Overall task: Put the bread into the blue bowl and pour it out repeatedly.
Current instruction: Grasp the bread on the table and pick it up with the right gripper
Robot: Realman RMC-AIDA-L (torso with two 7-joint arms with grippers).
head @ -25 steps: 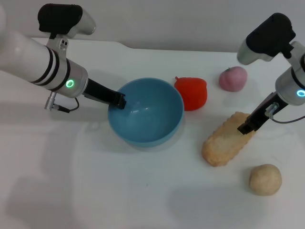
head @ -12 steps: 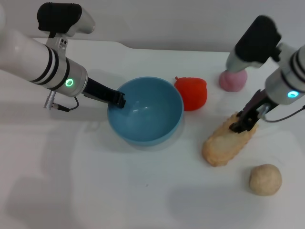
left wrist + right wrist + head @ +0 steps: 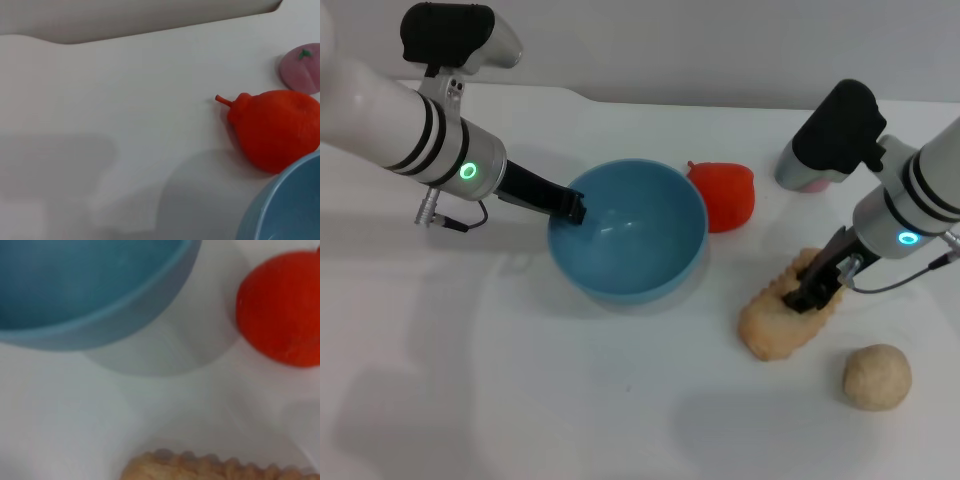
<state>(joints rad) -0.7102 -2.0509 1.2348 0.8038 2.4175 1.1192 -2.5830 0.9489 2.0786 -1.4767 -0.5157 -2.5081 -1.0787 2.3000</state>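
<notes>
The left gripper (image 3: 572, 208) pinches the blue bowl (image 3: 628, 232) at its rim mid-counter while the right gripper (image 3: 808, 292), toward the right edge, closes on the bread (image 3: 782, 312); lifting it bowlward comes next, I'd say.

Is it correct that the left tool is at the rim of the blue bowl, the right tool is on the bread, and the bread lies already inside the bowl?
Not quite. The bread is not inside the blue bowl; in the head view it lies on the table to the bowl's right. The rest holds: the left tool is at the bowl's rim and the right tool is on the bread.
</notes>
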